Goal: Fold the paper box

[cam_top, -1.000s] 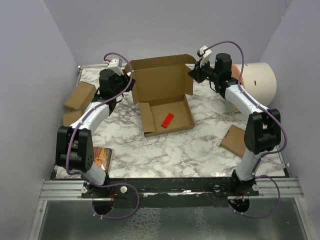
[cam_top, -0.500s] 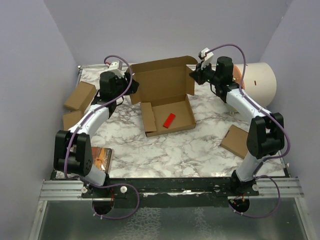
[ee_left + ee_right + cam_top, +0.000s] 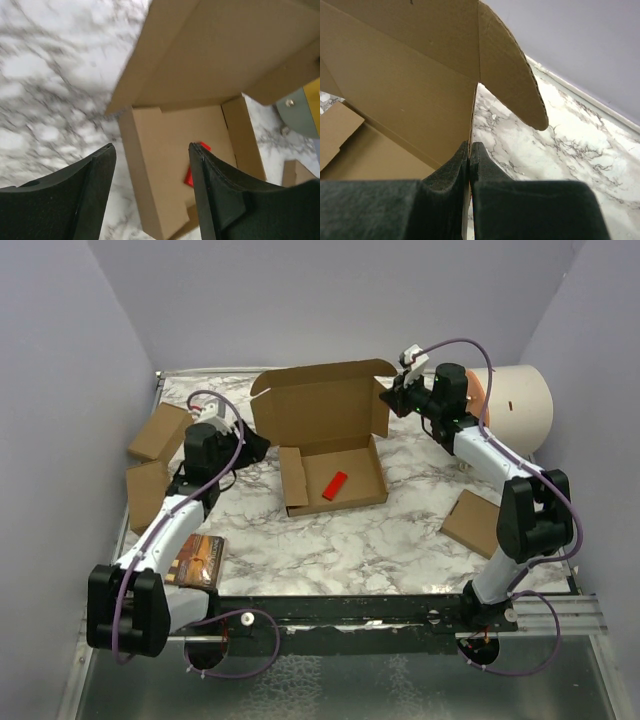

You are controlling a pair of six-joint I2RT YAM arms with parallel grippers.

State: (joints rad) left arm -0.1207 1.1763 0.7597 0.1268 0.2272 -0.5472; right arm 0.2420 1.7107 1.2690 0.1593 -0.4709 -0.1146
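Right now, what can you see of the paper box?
The paper box is plain brown corrugated cardboard, open on the marble table. Its shallow tray lies flat with a red piece inside; the lid stands nearly upright behind, side flaps out. The right gripper is shut on the lid's right edge. The left gripper is open, off its left side.

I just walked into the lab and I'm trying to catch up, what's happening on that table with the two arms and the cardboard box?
The arms are folding the paper box. The right gripper is shut on the right edge of its lid, holding the lid upright over the tray. The left gripper is open and empty, just left of the box. A small red block lies in the tray.
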